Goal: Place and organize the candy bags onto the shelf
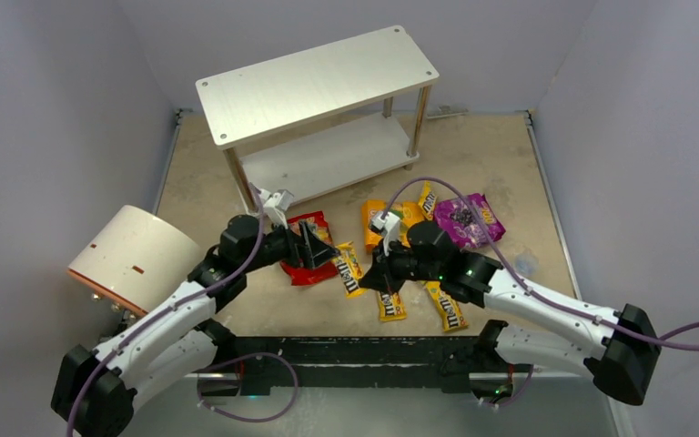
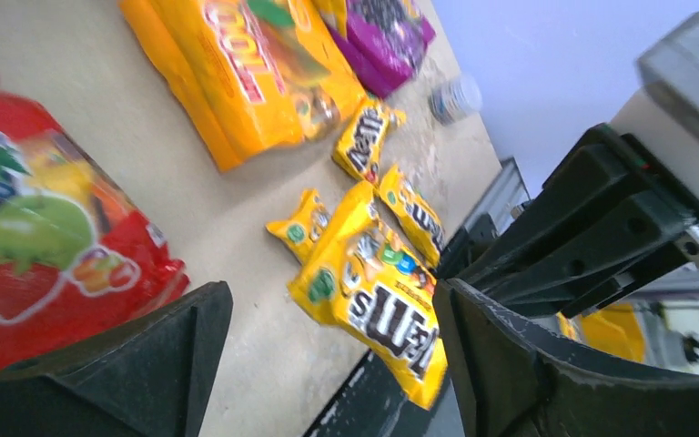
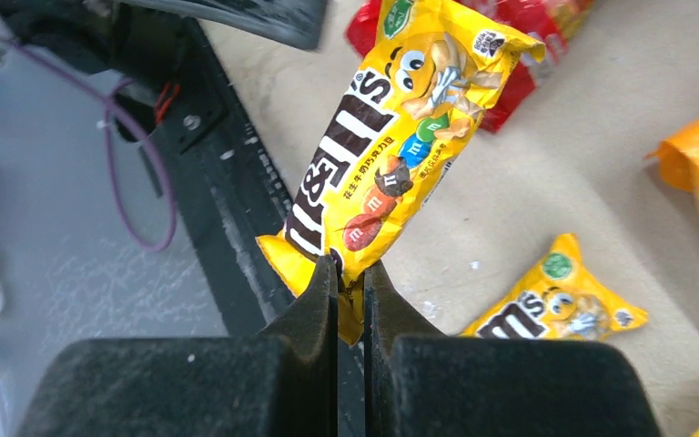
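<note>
My right gripper (image 3: 350, 273) is shut on the lower end of a small yellow M&M's packet (image 3: 391, 155), which hangs lifted off the table near its front edge (image 1: 350, 269). My left gripper (image 2: 328, 309) stands open with nothing clamped; the held packet (image 2: 373, 309) shows just beyond its fingers. This gripper (image 1: 314, 246) hovers over the large red bag (image 1: 305, 273). The orange-yellow bag (image 1: 387, 218) and the purple bag (image 1: 467, 220) lie flat mid-table. More small yellow packets (image 1: 390, 305) lie near the front. The two-tier shelf (image 1: 319, 82) stands at the back with nothing on its top board.
A cream-white cylinder with orange trim (image 1: 132, 255) lies on its side at the left, close to my left arm. Grey walls close in the table on three sides. A black rail (image 1: 364, 350) runs along the front edge.
</note>
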Action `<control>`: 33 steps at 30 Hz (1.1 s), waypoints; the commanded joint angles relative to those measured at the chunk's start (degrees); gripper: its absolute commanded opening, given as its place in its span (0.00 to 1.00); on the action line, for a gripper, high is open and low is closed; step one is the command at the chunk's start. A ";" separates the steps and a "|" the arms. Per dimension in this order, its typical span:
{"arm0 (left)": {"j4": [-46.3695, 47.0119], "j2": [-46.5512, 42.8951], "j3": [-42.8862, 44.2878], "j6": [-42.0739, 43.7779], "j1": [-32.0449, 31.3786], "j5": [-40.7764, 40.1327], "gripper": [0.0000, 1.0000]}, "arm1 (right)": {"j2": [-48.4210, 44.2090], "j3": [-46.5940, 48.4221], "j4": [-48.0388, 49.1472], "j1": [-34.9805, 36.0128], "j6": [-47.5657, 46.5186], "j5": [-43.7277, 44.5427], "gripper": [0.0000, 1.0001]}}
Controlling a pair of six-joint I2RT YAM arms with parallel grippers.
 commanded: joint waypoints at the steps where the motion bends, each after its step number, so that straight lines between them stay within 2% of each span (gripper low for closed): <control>1: -12.84 -6.96 6.96 5.86 0.14 -13.24 0.87 | 2.30 7.42 -4.93 -0.45 -2.31 8.89 0.00; 5: -24.37 -11.24 9.45 5.84 0.12 -28.10 0.88 | 5.00 10.81 -3.34 -4.07 -5.09 11.67 0.00; 8: -27.14 -13.54 9.00 4.03 0.15 -32.89 0.88 | 8.27 11.86 2.11 -13.09 -8.89 6.04 0.00; 11: -26.39 -14.51 7.75 3.67 0.18 -33.09 0.88 | 12.88 11.75 11.55 -19.20 -18.04 4.29 0.00; 12: -26.37 -14.51 7.71 3.75 0.12 -32.96 0.88 | 14.64 12.69 13.14 -20.24 -23.80 3.44 0.00; 15: -26.47 -14.20 7.94 4.67 0.17 -32.40 0.88 | 21.27 16.44 16.13 -25.16 -32.76 0.30 0.00; 18: -25.31 -14.78 7.44 5.27 0.13 -31.68 0.88 | 29.72 24.30 12.38 -30.81 -36.65 -4.66 0.00; 22: -24.36 -15.56 6.99 5.90 0.12 -30.96 0.89 | 39.23 31.34 12.28 -32.71 -41.07 -5.52 0.00; 28: -25.37 -15.52 7.61 6.04 0.15 -31.14 0.89 | 48.91 38.93 9.32 -33.68 -47.38 -1.42 0.00; 33: -25.24 -15.84 7.62 6.42 0.12 -30.81 0.89 | 51.84 39.33 14.87 -34.06 -46.84 1.54 0.00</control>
